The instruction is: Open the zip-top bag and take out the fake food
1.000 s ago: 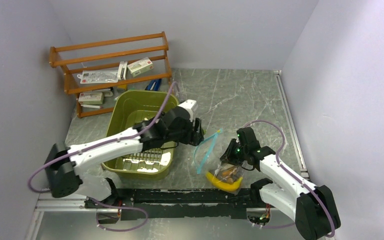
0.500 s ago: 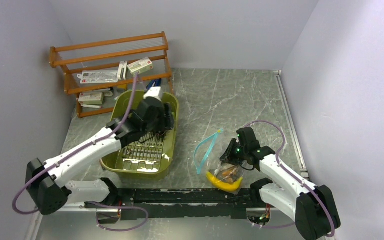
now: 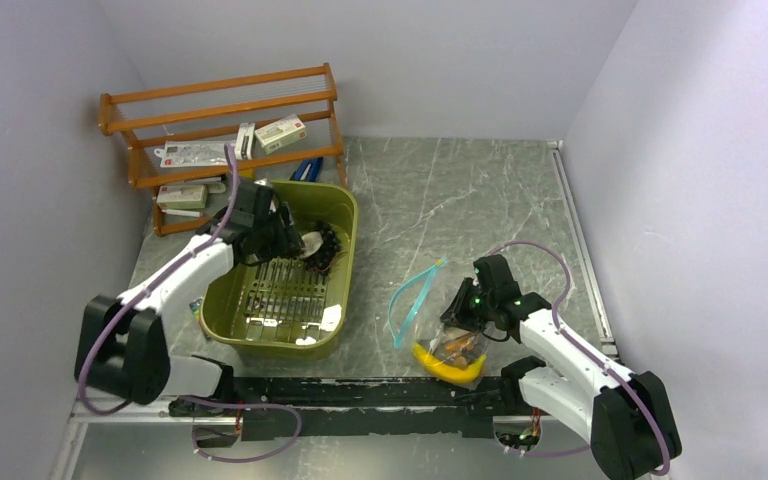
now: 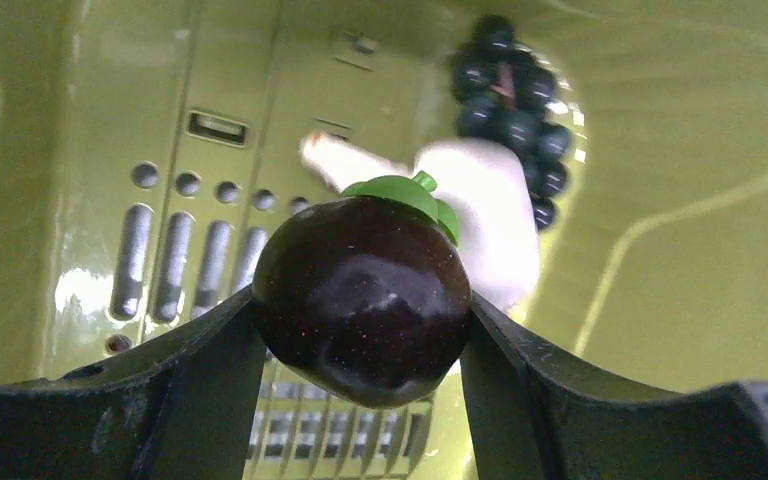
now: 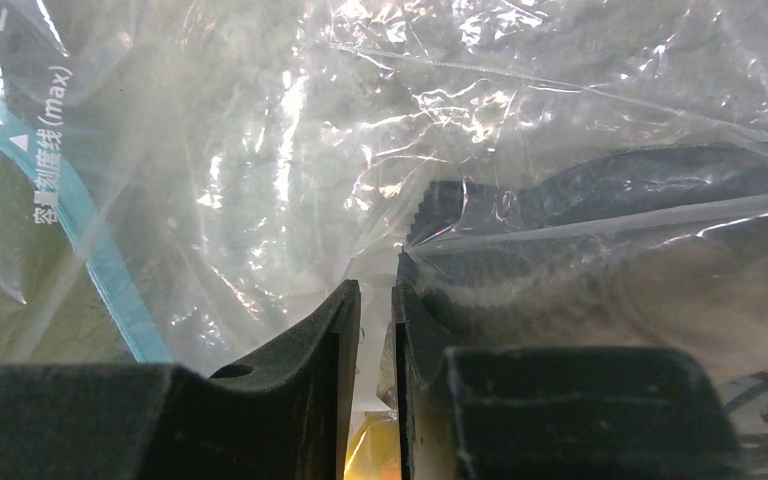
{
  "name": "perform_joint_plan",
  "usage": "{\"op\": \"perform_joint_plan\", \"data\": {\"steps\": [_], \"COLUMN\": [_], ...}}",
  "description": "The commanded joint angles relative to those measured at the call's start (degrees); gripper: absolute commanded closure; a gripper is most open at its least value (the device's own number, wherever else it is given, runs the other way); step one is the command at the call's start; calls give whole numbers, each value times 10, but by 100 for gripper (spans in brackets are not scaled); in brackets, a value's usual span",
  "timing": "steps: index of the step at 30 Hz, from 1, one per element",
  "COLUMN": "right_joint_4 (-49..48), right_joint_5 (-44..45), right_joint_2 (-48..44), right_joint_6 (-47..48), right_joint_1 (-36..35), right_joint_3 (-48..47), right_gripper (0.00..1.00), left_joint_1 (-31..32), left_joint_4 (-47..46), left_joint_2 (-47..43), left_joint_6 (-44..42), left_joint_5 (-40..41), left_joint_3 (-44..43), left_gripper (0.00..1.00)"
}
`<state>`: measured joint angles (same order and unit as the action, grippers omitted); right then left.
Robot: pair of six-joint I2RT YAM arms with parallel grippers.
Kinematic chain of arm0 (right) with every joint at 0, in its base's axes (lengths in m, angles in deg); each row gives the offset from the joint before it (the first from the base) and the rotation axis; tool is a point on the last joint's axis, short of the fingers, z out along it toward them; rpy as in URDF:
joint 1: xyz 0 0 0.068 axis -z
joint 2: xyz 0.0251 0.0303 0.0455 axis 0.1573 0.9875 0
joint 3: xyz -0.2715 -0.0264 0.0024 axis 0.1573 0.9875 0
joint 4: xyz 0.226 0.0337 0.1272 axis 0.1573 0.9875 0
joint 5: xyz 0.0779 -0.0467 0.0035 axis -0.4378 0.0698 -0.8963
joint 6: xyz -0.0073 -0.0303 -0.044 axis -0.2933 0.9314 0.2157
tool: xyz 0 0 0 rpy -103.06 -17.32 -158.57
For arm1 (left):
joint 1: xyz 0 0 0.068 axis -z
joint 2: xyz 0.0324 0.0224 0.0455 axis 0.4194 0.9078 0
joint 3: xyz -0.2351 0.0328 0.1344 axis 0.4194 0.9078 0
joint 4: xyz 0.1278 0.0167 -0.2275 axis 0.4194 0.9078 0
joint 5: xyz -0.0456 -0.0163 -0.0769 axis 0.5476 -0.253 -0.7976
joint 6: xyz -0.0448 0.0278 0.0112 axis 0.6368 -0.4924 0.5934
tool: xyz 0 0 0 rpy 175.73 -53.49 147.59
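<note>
Swung from the bag (image 3: 412, 298) to over the bin (image 3: 260, 342), the left fingers (image 4: 200, 370) grasp a dark round fruit (image 4: 360, 290) above the grapes (image 4: 515, 90) and mushroom (image 4: 485, 225): another piece nearly delivered. The right fingers (image 5: 310, 380) pinch the bag on the tabletop (image 3: 480, 200), banana (image 3: 447, 368) at its near end. Crinkled plastic hides what else remains inside.

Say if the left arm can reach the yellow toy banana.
Probably not: the left hand holds a dark round toy fruit over the green plastic bin, and the yellow toy banana lies by the right hand.
</note>
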<state>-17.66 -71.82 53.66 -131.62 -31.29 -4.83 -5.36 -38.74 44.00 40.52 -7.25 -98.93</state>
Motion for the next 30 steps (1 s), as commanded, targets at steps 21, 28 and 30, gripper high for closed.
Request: {"op": "perform_joint_plan", "data": {"steps": [21,28,30], "right_joint_4": [21,21,19], "right_joint_5": [-2,-4,-6], "right_joint_2": [-2,1,1], "right_joint_6": [23,26,25], "right_joint_1": [-3,-3,-3], "right_joint_3": [-23,-22,-23], "right_gripper": [80,80,80], "left_joint_1": [-118,-118,-118], "left_joint_4": [-21,-5,-12], "left_joint_2": [25,-30,-50], "left_joint_6": [-18,-12,-24], "left_joint_5": [-52,-51,-83], "left_joint_3": [-13,-33,-40], "left_gripper": [17,15,15]}}
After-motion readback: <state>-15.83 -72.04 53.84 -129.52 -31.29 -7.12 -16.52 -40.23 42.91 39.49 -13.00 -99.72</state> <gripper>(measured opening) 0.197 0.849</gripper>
